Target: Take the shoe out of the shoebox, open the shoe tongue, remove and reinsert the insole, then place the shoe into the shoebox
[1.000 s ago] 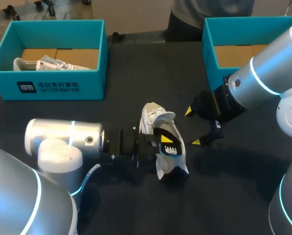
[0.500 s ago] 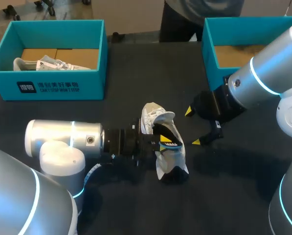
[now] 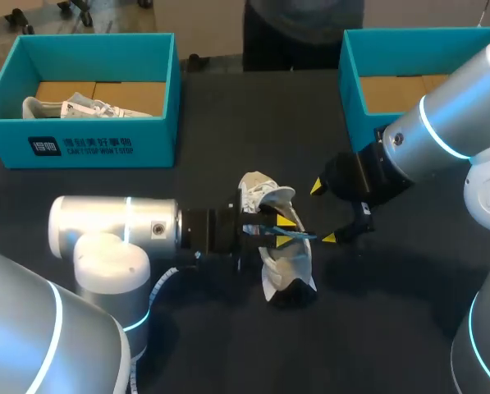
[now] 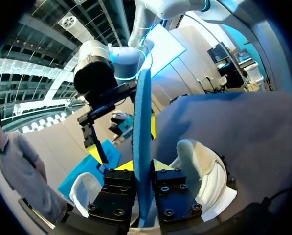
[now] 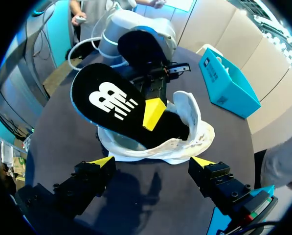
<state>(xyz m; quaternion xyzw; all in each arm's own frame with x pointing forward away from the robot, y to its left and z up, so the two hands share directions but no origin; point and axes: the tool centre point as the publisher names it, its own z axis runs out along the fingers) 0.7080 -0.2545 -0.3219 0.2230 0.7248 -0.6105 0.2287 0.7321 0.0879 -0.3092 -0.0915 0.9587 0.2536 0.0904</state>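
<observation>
The insole [image 5: 111, 105] is your centre of attention. It stands tilted up out of the shoe [image 5: 185, 132], black top face and white logo turned toward the right wrist camera, with its lower end down in the shoe's opening. From the left wrist view you see it edge-on, a thin blue strip [image 4: 145, 137] running straight out between the fingers.

Your left tool [image 3: 284, 226] is closed on the insole, one yellow tip pressed to each face, and the fingers are only as far apart as the insole is thick.

The shoe [image 3: 281, 267] is white and lies on the dark desk [image 3: 228, 148], near the middle. Its opening is spread wide, and the left arm reaches in to it from the left.

Your right tool [image 3: 323, 213] hangs just beside the shoe on the right, with its jaws spread wide and nothing between them. In its own wrist view [image 5: 152, 164] the two yellow tips sit apart on either side of the shoe and do not touch it.

At the far left of the desk you have the left shoebox [image 3: 80, 144], teal, with a second shoe [image 3: 72, 107] lying inside. The right shoebox [image 3: 351, 90], also teal, stands at the far right, behind the right arm, and shows a brown cardboard floor.
</observation>
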